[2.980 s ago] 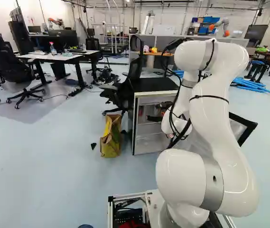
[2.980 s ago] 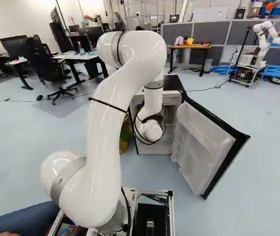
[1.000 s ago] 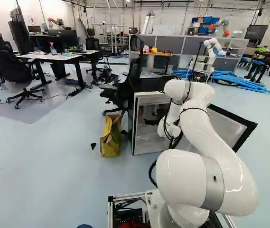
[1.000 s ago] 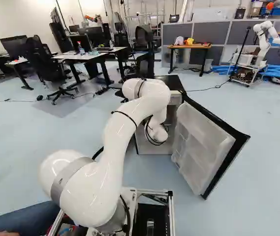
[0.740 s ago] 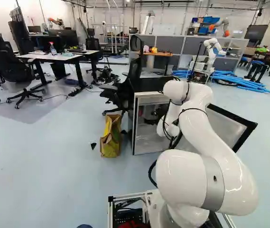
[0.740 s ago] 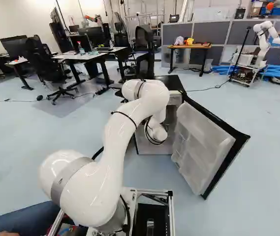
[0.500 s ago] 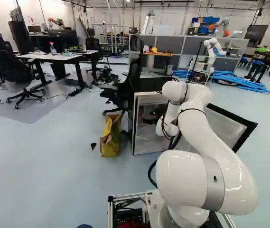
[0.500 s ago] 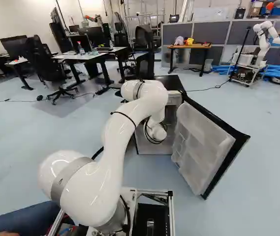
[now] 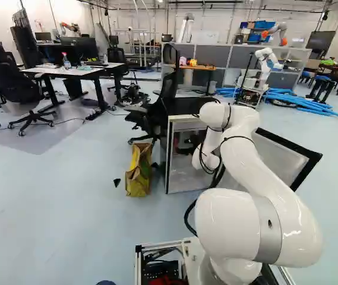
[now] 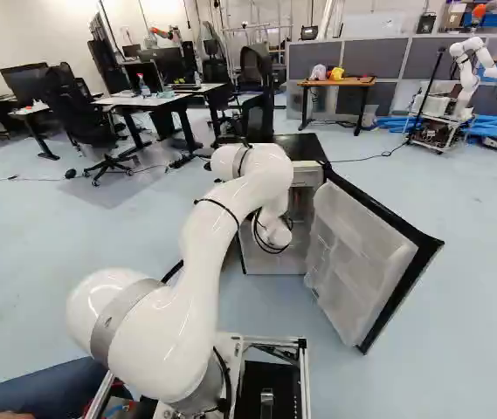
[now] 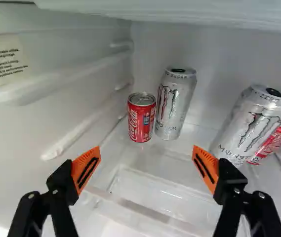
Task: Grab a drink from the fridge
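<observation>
Inside the fridge [image 10: 300, 147], the claw [image 11: 146, 155] stood wide – orange pads [image 11: 87, 170] well apart, nothing held. The door [image 10: 362, 253] stood open. Four drinks were seen: the red can [image 11: 141, 118] was upright on the shelf [image 11: 145, 182], ahead of the claw, just beside the silver can [image 11: 176, 104]; contact between them could not be told. A second silver can [image 11: 251, 123], partly hiding a second red can [image 11: 279, 136], stood apart from that pair.

Step judged: approach, target uncertain, red can likeliest. Handling, estimated: firm and fairly heavy if full, easily dented if empty; smooth metal, slippery if damp. Best hold: mid-height, one pad on each side, below the rim. Main risk – a pad catching the silver can in the tight gap.
</observation>
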